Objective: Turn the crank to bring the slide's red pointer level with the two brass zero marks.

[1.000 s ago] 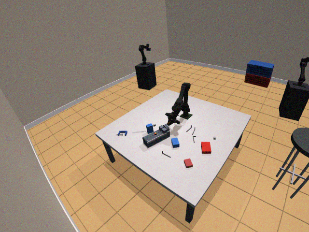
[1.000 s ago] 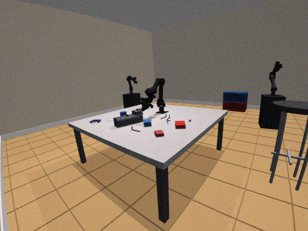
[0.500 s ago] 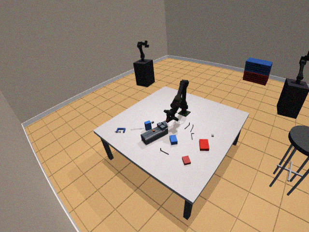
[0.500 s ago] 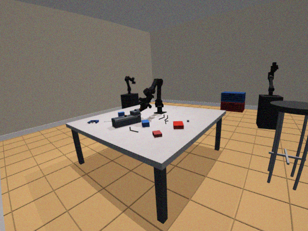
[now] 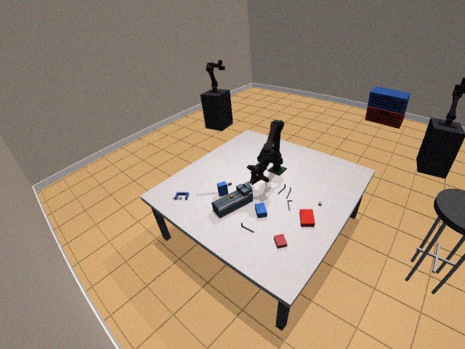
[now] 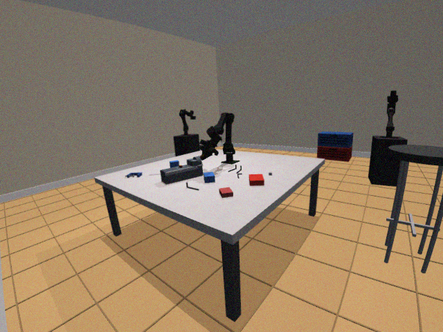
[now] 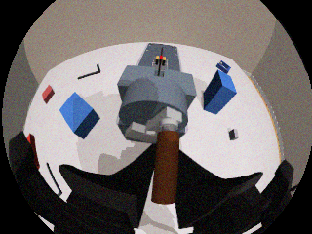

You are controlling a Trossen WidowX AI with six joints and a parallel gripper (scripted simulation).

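The grey slide machine lies in the middle of the white table. Its brown crank handle sticks out toward the wrist camera from the grey crank hub. My gripper is shut on this handle at the machine's near end. The small red pointer sits on top of the slide between two brass marks, far along the machine in the wrist view. Whether it is exactly level with them is too small to tell.
Blue blocks stand on both sides of the machine. Red blocks, several dark hex keys and a blue clamp lie on the table. A stool stands at the right.
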